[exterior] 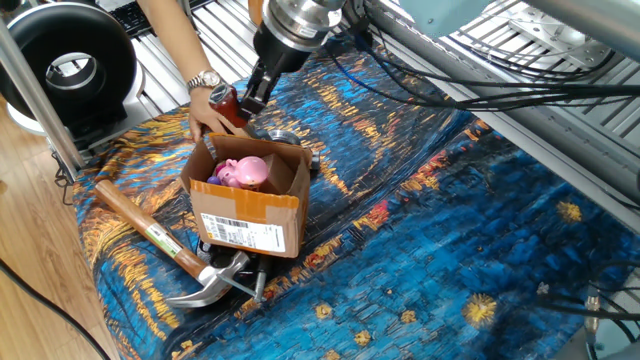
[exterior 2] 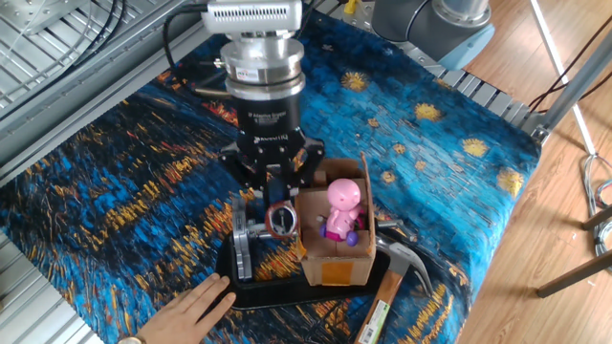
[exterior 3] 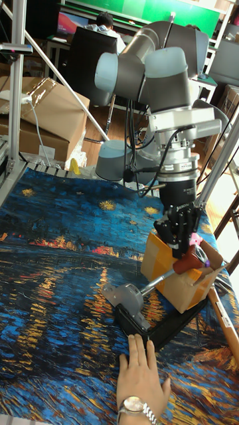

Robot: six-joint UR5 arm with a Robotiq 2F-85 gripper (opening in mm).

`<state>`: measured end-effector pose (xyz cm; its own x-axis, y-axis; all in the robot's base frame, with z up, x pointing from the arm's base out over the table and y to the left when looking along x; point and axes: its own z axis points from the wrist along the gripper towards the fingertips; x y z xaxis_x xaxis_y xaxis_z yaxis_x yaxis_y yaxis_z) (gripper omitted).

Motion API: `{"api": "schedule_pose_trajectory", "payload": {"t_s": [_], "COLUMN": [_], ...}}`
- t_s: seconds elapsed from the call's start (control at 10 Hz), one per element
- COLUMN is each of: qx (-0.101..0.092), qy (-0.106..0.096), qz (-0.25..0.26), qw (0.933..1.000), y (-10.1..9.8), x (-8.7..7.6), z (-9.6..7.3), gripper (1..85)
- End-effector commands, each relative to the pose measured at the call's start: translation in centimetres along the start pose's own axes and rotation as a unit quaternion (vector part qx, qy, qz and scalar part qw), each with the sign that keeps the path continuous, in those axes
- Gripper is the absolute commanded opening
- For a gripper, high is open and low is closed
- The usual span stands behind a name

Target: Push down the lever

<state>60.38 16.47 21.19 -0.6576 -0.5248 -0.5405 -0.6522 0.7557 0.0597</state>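
Observation:
The lever is a slim metal bar [exterior 3: 157, 281] with a glossy dark-red sleeve [exterior 3: 188, 260] [exterior: 223, 101] [exterior 2: 280, 220], hinged on a grey block [exterior 3: 128, 298] on a black base [exterior 2: 277, 292]. My gripper [exterior 3: 180, 250] [exterior: 246, 99] [exterior 2: 278, 196] comes down from above with its fingers on either side of the sleeve, shut on it. The bar stands high, just beside the cardboard box [exterior 2: 335, 250]. The sleeve's upper end shows clear of the fingers.
A person's hand [exterior 3: 140, 374] [exterior: 214, 117] [exterior 2: 189, 309] holds the base down. The open cardboard box [exterior: 247, 201] holds a pink toy [exterior 2: 342, 204] right beside the lever. A wooden-handled claw hammer [exterior: 160, 243] lies by the box, near the table's edge.

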Motion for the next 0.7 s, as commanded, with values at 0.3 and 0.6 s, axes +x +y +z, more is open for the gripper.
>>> {"api": "schedule_pose_trajectory", "payload": {"t_s": [0.3, 0.6], "qx": [-0.009, -0.006], "qy": [-0.024, -0.017], "qz": [0.006, 0.018], "qw": [0.9997, 0.9997], "y": [-0.8, -0.2], "x": [-1.4, -1.0], "z": [1.9, 2.6], "gripper": [28.7, 25.7]}}
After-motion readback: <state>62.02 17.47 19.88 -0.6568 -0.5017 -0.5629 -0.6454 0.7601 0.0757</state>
